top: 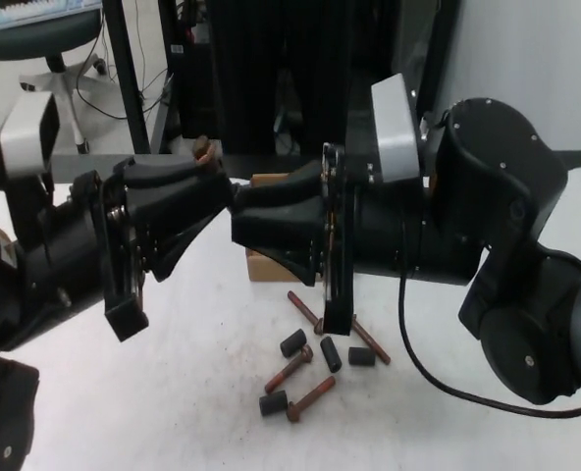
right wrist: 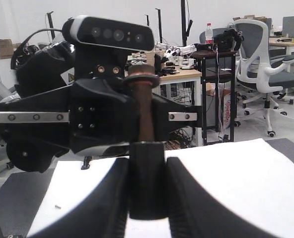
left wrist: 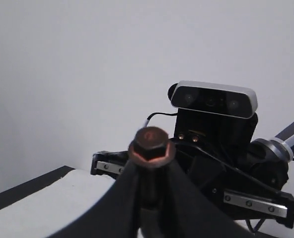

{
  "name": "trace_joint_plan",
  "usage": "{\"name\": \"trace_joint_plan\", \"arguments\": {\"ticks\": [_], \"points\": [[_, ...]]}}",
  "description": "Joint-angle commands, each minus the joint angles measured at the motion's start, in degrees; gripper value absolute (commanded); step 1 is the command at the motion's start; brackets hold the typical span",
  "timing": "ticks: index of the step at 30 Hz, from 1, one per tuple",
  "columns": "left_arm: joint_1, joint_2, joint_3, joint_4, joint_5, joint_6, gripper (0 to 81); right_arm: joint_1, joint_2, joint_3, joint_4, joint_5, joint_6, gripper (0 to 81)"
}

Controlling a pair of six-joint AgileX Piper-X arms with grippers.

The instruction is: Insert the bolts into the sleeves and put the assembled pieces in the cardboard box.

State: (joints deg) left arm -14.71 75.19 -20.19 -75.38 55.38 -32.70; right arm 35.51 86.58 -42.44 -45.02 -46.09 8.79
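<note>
Both grippers meet in mid-air above the bench. My left gripper (top: 215,182) (left wrist: 151,166) is shut on a copper-coloured bolt (left wrist: 150,144), whose hexagonal head (top: 204,150) sticks out past the fingers. My right gripper (top: 248,199) (right wrist: 147,191) is shut on a black sleeve (right wrist: 147,181). The bolt's shaft (right wrist: 146,116) runs from the left gripper straight down to the sleeve's mouth, in line with it. The cardboard box (top: 268,265) lies on the bench behind the grippers and is mostly hidden by them.
On the white bench below lie several loose bolts (top: 303,307) (top: 310,397) and black sleeves (top: 292,342) (top: 273,402) in a small cluster. The bench's front left has free room. Office chairs and desks stand in the room behind.
</note>
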Motion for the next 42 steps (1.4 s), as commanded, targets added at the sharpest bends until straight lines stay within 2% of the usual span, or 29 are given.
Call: {"name": "trace_joint_plan", "arguments": {"ticks": [1,3,6,15,17,19,22,24,25,28,34,37,42], "points": [[-0.1,-0.43,0.6,0.24,2.16,-0.25,27.8,-1.48,-0.84,-1.14,-3.25,3.89,2.01,0.9],[-0.1,-0.43,0.6,0.24,0.13,-1.6,42.4,-1.48,-0.84,-1.14,-3.25,3.89,2.01,0.9],[-0.21,-0.43,0.6,0.24,-2.23,-2.47,54.8,-1.48,-0.84,-1.14,-3.25,3.89,2.01,0.9],[0.43,-0.43,0.6,-0.73,-3.26,-2.46,55.0,-1.69,-0.84,-1.14,-3.25,3.9,1.89,0.9],[1.61,-0.43,0.6,-1.03,-3.54,-2.46,51.5,-2.21,-0.84,-1.14,-3.25,4.01,1.72,0.9],[3.43,-0.43,0.6,-2.55,-3.53,-2.46,43.1,-3.3,-0.84,-1.14,-3.25,4.42,1.72,0.9],[6.26,-0.98,0.6,-6.94,-4.32,-2.46,23.8,-5.54,-0.84,-1.34,-3.25,5.98,2.02,0.9],[7.8,-1.79,0.6,-8.76,-5.05,-2.46,4.9,-7.05,-0.84,-1.54,-3.25,5.88,2.46,0.9],[8.55,-2.3,0.6,-9.2,-5.14,-2.34,0.2,-7.52,-0.84,-1.73,-3.25,6.14,2.76,0.9],[9.88,-3.37,0.6,-8.63,-5.16,-2.49,0.3,-8.21,-0.84,-3.31,1.67,9.95,2.53,0.9],[9.92,-3.36,1.2,-2.19,-5.16,-3.73,0.3,-8.09,2.63,-16.22,30.71,25.82,-13.49,0.9],[9.92,-3.36,2.04,-1.16,-5.16,-3.73,0.3,-8.61,8.96,-25.73,41.65,30.63,-13.98,0.9],[9.75,-3.36,3.45,-1.16,-4.71,-3.73,0.3,-8.83,21.61,-41.58,54.65,34.79,-13.98,0.9]]}}
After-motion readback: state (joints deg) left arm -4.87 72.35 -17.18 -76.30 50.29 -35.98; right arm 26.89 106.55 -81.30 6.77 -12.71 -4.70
